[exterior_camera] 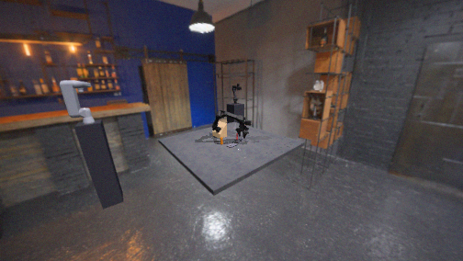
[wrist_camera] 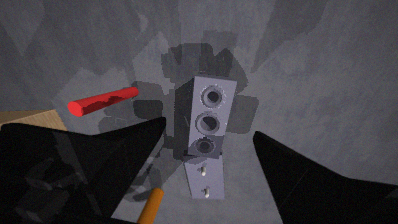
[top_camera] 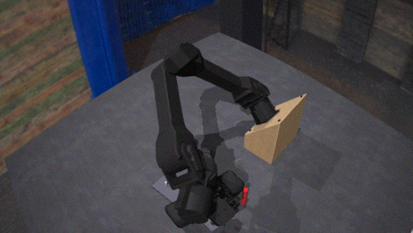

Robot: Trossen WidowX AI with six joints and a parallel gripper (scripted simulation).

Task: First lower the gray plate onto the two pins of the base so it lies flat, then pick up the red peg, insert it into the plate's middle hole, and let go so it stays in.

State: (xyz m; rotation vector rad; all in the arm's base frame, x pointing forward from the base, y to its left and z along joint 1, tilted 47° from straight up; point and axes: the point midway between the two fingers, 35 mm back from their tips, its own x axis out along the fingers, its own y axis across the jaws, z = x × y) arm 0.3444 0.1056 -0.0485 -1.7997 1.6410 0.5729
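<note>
Dark gray slab flooring (top_camera: 102, 123) (exterior_camera: 220, 165) (wrist_camera: 325, 75) is spread beneath the arm. In the wrist view, the gray plate (wrist_camera: 210, 109) is seen between the wide-open, unloaded fingers of the gripper (top_camera: 235, 198) (exterior_camera: 243, 133) (wrist_camera: 209, 127), off the pins. From the plate, the two-pinned base (top_camera: 164, 190) (wrist_camera: 215, 177) is found at six o'clock, the orange cylinder (exterior_camera: 221, 141) (wrist_camera: 151, 206) at seven, and the upright red peg (top_camera: 244, 197) (exterior_camera: 237, 136) (wrist_camera: 105, 101) just past nine.

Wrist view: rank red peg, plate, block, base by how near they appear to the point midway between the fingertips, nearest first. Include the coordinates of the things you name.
1. Plate (top_camera: 211, 225) (wrist_camera: 223, 111): mid-image.
2. Base (top_camera: 164, 191) (wrist_camera: 215, 179): just below the plate.
3. Red peg (top_camera: 244, 197) (exterior_camera: 237, 136) (wrist_camera: 102, 101): left.
4. Block (top_camera: 274, 141) (exterior_camera: 219, 131) (wrist_camera: 37, 119): far left edge.
</note>
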